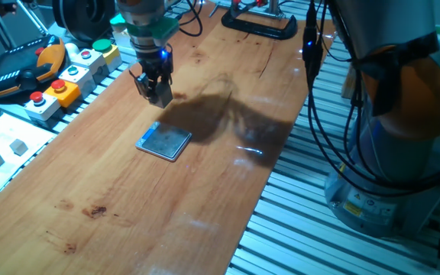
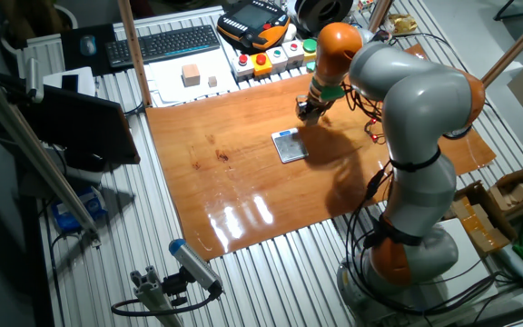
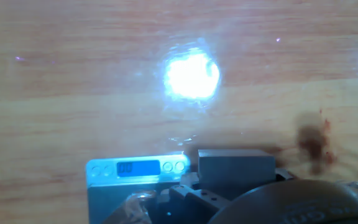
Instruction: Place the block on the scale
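The claw hangs above bare wood on the tabletop, just beyond the scale, with open board on every side of the scale. Along one tabletop edge stand the button boxes and a handheld controller, and a black clamp sits at the far end. The arm's cables hang along the opposite edge.

The glossy orange-brown wooden surface is carrying the thin square scale with a grey-blue metallic top lying flat near its middle, while a black clamp is sitting at its far edge.
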Controlling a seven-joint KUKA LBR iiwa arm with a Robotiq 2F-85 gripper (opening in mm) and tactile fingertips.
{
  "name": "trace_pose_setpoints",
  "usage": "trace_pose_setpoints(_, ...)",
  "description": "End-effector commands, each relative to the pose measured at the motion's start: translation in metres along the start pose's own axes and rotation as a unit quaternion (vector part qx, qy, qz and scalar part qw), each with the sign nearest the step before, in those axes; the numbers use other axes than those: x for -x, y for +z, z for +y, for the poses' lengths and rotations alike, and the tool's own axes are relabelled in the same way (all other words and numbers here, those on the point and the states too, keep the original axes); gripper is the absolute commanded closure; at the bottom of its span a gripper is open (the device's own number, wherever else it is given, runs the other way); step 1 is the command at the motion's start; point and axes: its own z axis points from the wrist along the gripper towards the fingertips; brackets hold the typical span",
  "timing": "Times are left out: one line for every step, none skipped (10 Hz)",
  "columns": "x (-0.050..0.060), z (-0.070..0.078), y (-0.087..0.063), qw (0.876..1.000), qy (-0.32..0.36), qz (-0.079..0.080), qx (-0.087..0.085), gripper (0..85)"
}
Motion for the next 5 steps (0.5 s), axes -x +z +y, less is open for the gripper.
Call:
trace_pose_setpoints(-0.003, 0.006, 0.000, 1.000, -0.001, -0.001, -0.005, 84.3)
trace_pose_setpoints(-0.007, 0.011, 0.001, 1.000, 0.002, -0.002, -0.005, 84.3)
trace_pose_setpoints(-0.009, 0.014, 0.000, 1.000, 0.002, -0.001, -0.004, 84.3)
trace_pose_setpoints(-0.012, 0.017, 0.000, 1.000, 0.003, 0.000, -0.002, 84.3)
trace_pose_setpoints(-0.016, 0.021, 0.001, 1.000, 0.000, -0.001, -0.005, 84.3)
